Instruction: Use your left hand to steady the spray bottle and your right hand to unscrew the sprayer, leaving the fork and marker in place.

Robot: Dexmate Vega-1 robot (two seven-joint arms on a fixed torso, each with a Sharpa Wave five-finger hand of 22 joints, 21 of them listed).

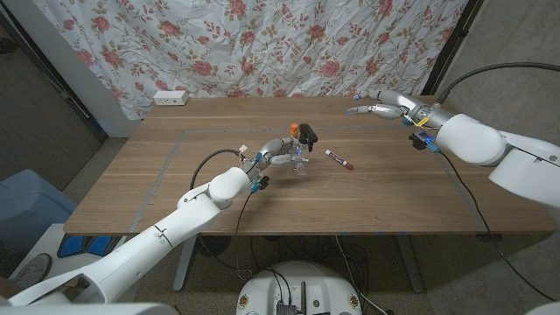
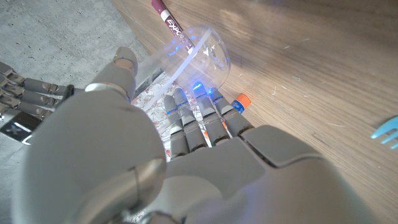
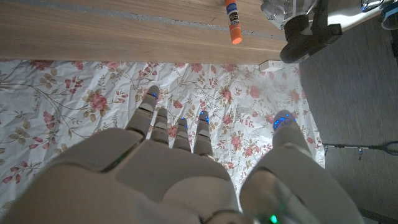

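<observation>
A clear spray bottle (image 1: 301, 159) with a black sprayer (image 1: 306, 134) stands near the middle of the table. My left hand (image 1: 277, 154) grips its clear body (image 2: 203, 52), fingers on one side and thumb on the other. A dark red marker (image 1: 339, 158) lies just right of the bottle and shows again as the marker (image 2: 166, 15) beyond my fingers. A pale blue fork (image 2: 388, 132) lies on the wood left of my left hand. My right hand (image 1: 380, 110) hovers open at the far right of the table, well away from the sprayer (image 3: 307, 33), fingers (image 3: 177, 134) spread.
An orange-capped glue stick (image 1: 295, 128) stands just behind the bottle, also seen as the glue stick (image 3: 232, 17) (image 2: 240, 101). A white power strip (image 1: 171, 98) sits at the table's far left edge. A floral curtain (image 1: 289, 44) hangs behind the table.
</observation>
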